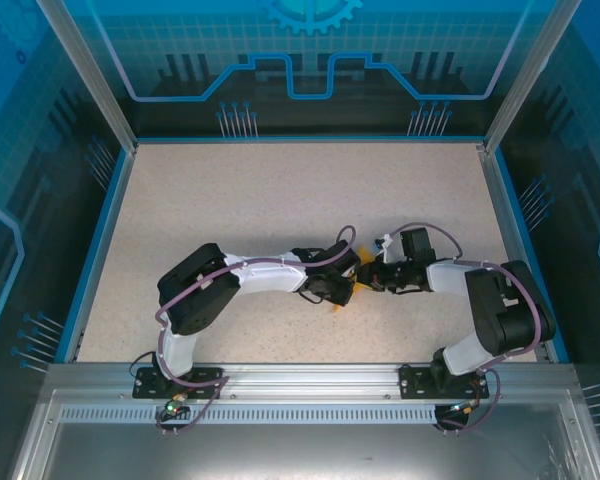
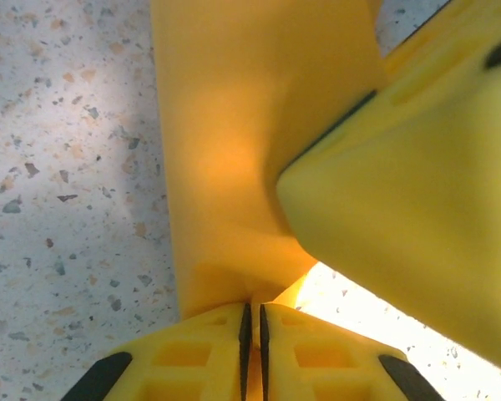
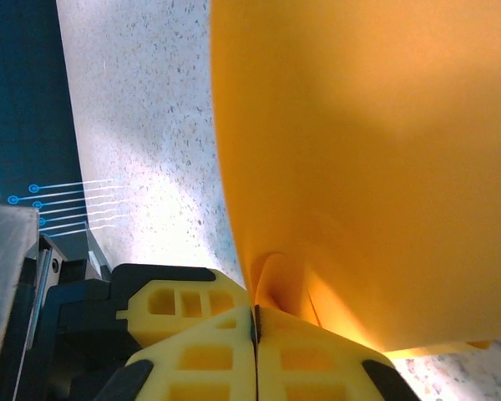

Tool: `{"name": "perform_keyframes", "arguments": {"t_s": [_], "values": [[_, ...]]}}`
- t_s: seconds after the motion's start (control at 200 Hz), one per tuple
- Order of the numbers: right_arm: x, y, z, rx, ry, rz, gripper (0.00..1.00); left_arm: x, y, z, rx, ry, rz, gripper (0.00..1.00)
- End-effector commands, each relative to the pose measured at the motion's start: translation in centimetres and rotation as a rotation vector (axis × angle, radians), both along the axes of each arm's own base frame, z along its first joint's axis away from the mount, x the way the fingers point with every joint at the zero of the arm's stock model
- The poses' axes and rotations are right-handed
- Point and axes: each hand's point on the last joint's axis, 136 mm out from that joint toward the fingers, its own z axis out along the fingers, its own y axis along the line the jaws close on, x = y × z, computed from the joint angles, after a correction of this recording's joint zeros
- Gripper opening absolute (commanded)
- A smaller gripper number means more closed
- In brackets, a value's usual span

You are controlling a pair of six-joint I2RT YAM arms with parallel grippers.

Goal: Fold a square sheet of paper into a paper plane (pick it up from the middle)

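Left claw [image 2: 252, 311] slightly open at orange paper [image 2: 234, 125]; right claw [image 3: 255, 316] clamped on same sheet.

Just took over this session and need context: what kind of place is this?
Probably a purpose-built robot test cell, not a home: a speckled tabletop with a blue rim, transparent blue walls printed with gear and circuit graphics, and an aluminium mounting rail at the near edge.

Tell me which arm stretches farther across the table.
The left arm: the left claw meets the right claw right of centre, at the thin orange-yellow paper.
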Motion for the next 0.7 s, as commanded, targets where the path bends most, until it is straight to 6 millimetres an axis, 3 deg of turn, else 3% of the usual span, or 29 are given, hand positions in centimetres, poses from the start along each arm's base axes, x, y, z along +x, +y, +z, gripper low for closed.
{"name": "perform_keyframes", "arguments": {"t_s": [0.0, 0.22, 0.695], "values": [[-0.6, 0.0, -0.7, -0.037, 0.013, 0.023, 0.03, -0.8, 0.3, 1.2, -0.017, -0.003, -0.027, 0.17], [-1.0, -0.6, -1.9, -0.087, 0.037, 0.026, 0.01, -1.8, 0.8, 2.3, -0.025, -0.003, -0.032, 0.25], [-1.1, -0.7, -2.4, -0.091, 0.053, 0.03, 0.0, -3.9, 3.9, 0.8, 0.085, 0.013, -0.038, 0.3]]}}
